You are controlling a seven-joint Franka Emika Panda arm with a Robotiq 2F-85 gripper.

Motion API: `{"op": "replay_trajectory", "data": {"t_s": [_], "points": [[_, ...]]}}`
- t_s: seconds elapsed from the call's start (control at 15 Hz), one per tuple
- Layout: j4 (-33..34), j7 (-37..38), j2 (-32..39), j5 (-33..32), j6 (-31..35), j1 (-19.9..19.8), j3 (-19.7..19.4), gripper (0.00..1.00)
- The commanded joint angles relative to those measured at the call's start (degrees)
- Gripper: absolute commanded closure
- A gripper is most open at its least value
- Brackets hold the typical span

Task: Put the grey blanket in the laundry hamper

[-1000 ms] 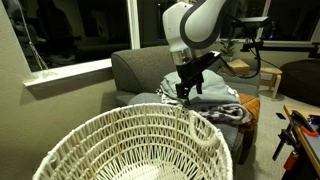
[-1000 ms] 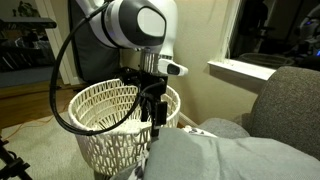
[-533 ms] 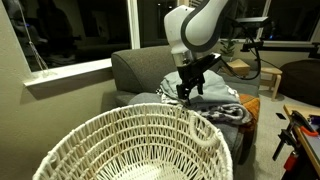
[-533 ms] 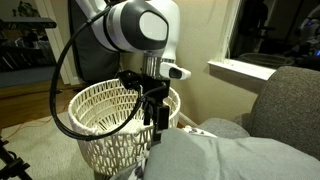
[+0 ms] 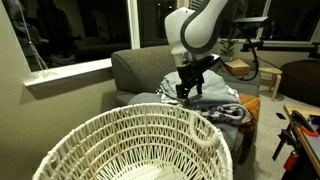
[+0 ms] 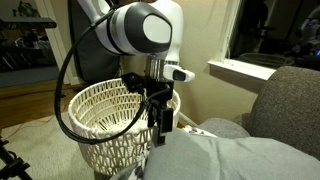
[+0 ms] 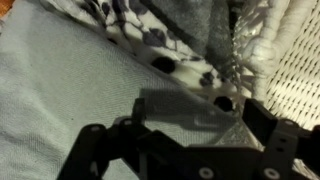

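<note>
Jaws spread wide and empty, the gripper (image 6: pixel 162 130) hangs just above the blanket (image 6: pixel 235 155), with the hamper (image 6: pixel 100 115) close beside it. A good grab likely means sinking straight down into a thick fold beneath the fingers before closing.

Gripper (image 5: pixel 187 90) is noted with jaws spread wide, low at the grey blanket (image 6: pixel 235 155); next to no room is left beneath. Spotted blanket (image 7: pixel 150 35) is seen just ahead of the fingertips, hamper (image 6: pixel 100 105) wall close beyond it. The hamper mouth is left open upward. Sofa back (image 5: pixel 140 68) is found off to one side, apart. Room is left overhead.
</note>
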Motion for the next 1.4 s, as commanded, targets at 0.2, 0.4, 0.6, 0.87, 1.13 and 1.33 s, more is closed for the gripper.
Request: {"op": "replay_trajectory", "data": {"t_s": [0.2,0.4,0.6,0.87,1.13,1.33], "points": [[0.6,1.9,1.6,-0.2,1.4,1.8,-1.9,0.0],[0.8,1.9,2.1,-0.3,1.5,2.0,-2.1,0.1],[0.7,2.0,2.2,-0.4,1.6,2.5,-2.4,0.4],[0.5,2.2,2.4,-0.4,1.8,2.8,-2.7,0.66],[0.3,2.4,2.4,-0.5,1.8,3.0,-2.9,0.92],[0.5,2.4,2.3,-0.2,1.3,2.8,-2.8,0.59]]}}
